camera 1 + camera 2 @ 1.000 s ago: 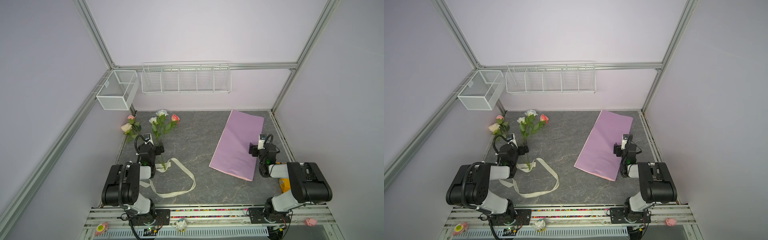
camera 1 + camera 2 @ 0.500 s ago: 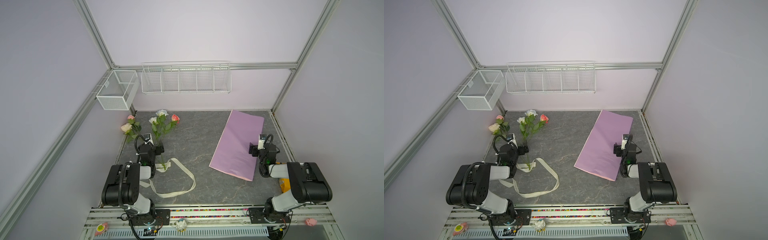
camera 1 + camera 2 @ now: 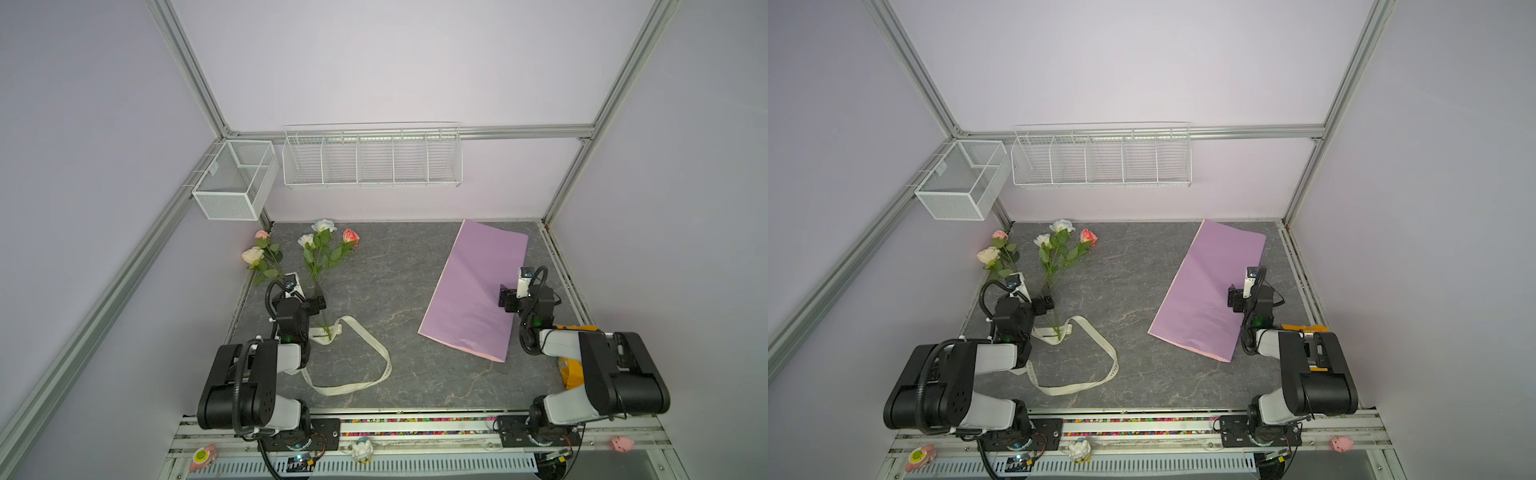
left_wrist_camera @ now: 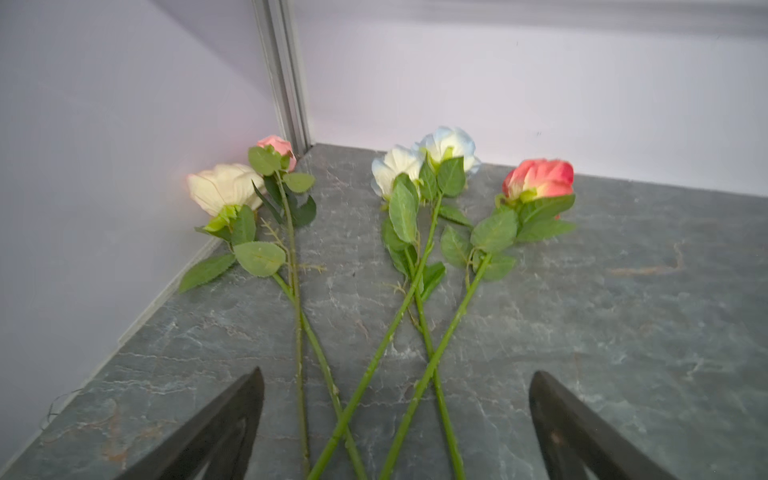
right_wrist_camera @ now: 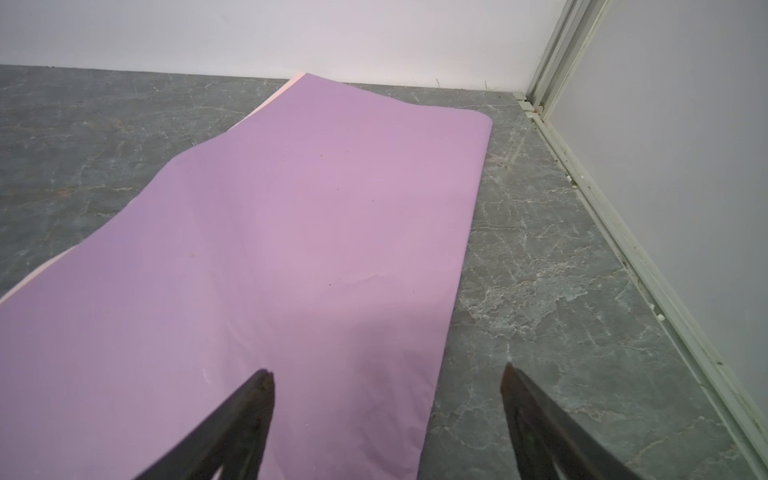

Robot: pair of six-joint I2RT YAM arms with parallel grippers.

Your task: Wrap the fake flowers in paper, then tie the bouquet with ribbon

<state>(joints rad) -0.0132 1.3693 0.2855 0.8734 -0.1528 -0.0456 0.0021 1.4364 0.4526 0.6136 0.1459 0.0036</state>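
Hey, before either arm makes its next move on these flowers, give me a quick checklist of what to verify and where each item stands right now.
1. Left gripper open: ok, jaws wide, stems between them, none gripped.
2. Right gripper open: ok, empty, over the lilac paper near its edge.
3. Fake roses gathered into one bunch: not ok, five lie loose in two groups.
4. Roses laid on the paper: not ok, the sheet lies flat, well apart from them.
5. Cream ribbon tied around the stems: not ok, it lies in a loose loop.
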